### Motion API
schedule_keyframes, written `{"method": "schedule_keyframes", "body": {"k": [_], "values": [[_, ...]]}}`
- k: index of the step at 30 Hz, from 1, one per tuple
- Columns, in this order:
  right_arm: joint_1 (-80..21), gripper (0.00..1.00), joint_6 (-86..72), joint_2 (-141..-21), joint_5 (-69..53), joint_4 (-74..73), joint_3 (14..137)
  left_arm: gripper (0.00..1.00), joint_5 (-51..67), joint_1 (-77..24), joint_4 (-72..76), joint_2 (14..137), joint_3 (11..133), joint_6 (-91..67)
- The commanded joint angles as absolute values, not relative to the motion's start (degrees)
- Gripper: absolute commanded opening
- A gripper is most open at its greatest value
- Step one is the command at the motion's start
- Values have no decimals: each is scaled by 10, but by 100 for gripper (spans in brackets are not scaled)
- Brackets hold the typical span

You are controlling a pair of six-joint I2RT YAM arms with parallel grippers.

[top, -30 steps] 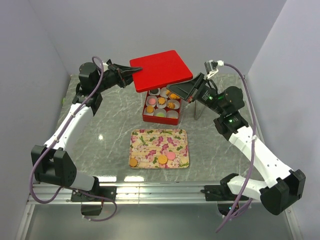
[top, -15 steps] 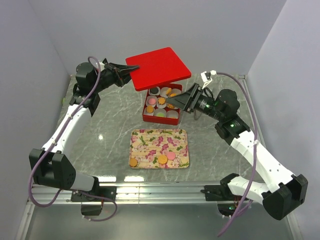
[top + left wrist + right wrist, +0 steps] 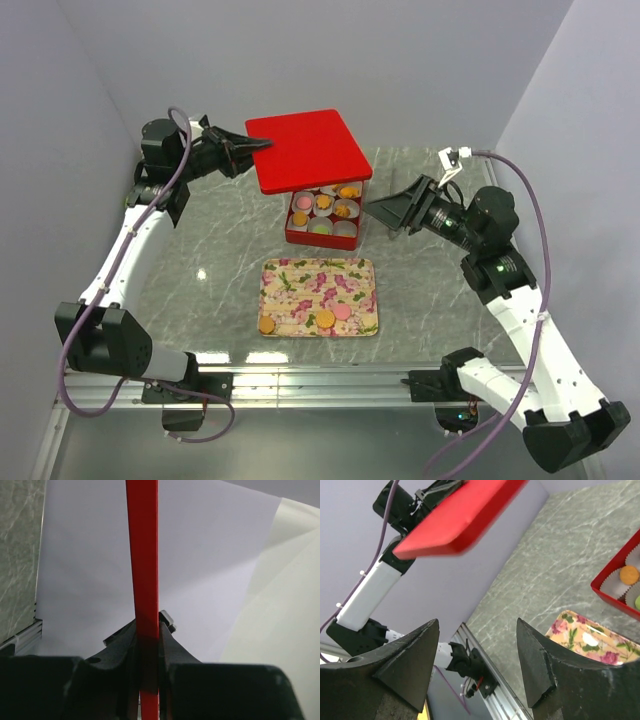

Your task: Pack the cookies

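Seen from above, a square, glossy red box (image 3: 290,232) stands on the grey marbled table (image 3: 200,230). It is filled with pleated white paper cups (image 3: 345,228), and most of the cups in sight hold one cookie each. These cookies (image 3: 343,209) show orange, golden-brown, pink and green. Three more lie loose along the near edge of the floral tray (image 3: 300,280), a rounded rectangle: two golden-orange, one pink. The flat red lid (image 3: 308,150) hangs over the far part of the box, with the left gripper (image 3: 262,143) pinching its left edge. The right gripper (image 3: 385,208) hovers just right of the box, spread and empty

In the left wrist view, the lid (image 3: 142,555) is a thin red strip seen edge-on, with the black fingers (image 3: 122,642) clamped on both faces

In the right wrist view, the wedge-shaped fingers (image 3: 415,655) stand wide apart with nothing between them. The lid (image 3: 465,515) floats above, tilted. A box corner (image 3: 612,587) shows an orange cookie in its cup, and the tray (image 3: 580,630) lies just beside it
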State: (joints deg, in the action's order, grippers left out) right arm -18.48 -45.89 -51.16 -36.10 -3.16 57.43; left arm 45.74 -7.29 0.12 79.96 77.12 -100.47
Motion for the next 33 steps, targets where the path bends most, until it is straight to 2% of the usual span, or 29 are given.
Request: {"method": "schedule_keyframes", "body": {"k": [1, 5, 13, 23, 30, 33], "values": [[-182, 71, -446, -526, -380, -45, 626, 0, 496, -68, -27, 771, 767, -948], [-181, 72, -498, -548, -401, -1, 643, 0, 509, -65, -21, 768, 760, -920], [-171, 73, -494, -584, -388, -27, 659, 0, 534, -64, 22, 781, 757, -911], [-159, 73, -523, -628, -429, -6, 663, 1, 564, -64, 47, 802, 792, -891], [-160, 66, -568, -664, -467, 57, 676, 0, 564, -69, 83, 802, 773, -906], [-161, 56, -577, -671, -470, 73, 674, 0, 567, -74, 66, 809, 783, -892]]}}
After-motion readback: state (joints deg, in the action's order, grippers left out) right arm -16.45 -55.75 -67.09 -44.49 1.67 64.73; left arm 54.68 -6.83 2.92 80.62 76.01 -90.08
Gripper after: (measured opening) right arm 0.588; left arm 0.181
